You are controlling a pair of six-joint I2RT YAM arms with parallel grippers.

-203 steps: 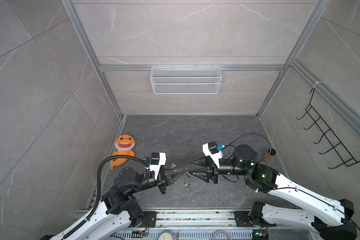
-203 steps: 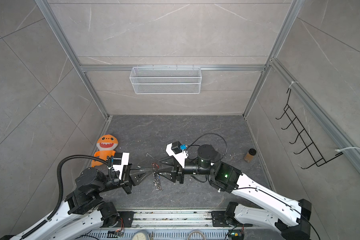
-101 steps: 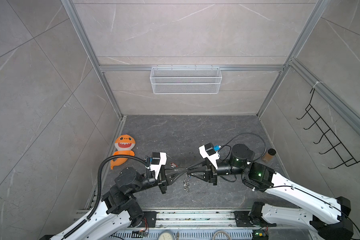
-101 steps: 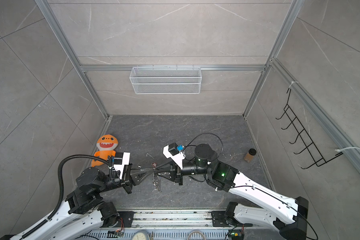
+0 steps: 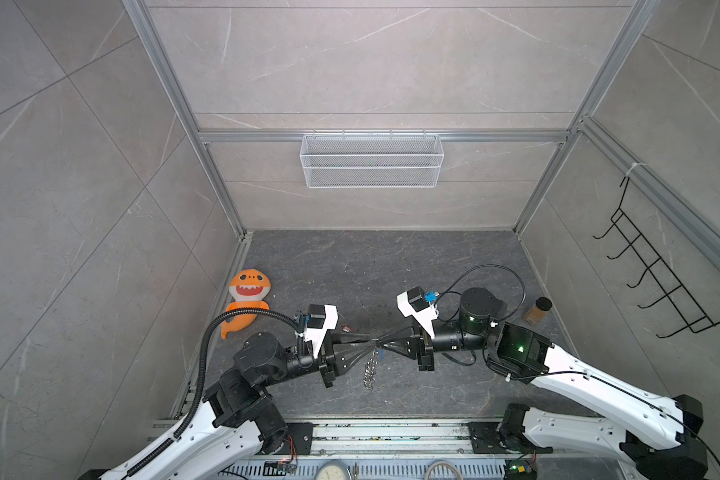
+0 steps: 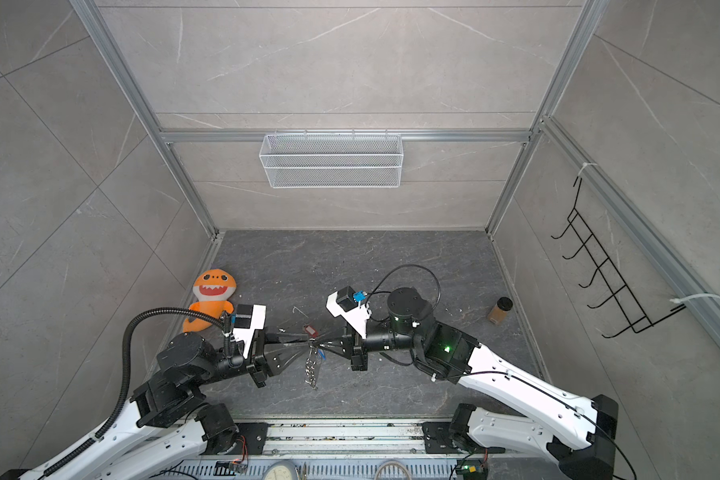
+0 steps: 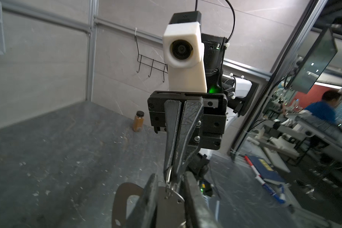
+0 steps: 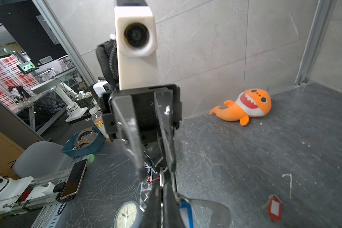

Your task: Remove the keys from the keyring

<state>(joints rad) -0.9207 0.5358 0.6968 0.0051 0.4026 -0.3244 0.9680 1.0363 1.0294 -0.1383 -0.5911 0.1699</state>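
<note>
In both top views the left gripper (image 5: 366, 347) and right gripper (image 6: 317, 344) meet tip to tip near the middle of the table's (image 5: 391, 270) front edge. The keyring (image 5: 370, 370) hangs as a chain below their tips. The red-tag key (image 6: 309, 330) lies on the table just behind them.

Left wrist view: the right gripper (image 7: 171, 171) is clamped tight on the keyring's (image 7: 168, 178) end ring.

Right wrist view: the left gripper's fingers (image 8: 132, 134) stand apart. The blue-tag key (image 8: 185, 214) hangs beside the pinched ring.

red-tag key (image 8: 274, 209) | blue-tag key (image 8: 184, 214) | orange plush (image 5: 248, 291) | dk grey floor (image 5: 391, 266)
</note>
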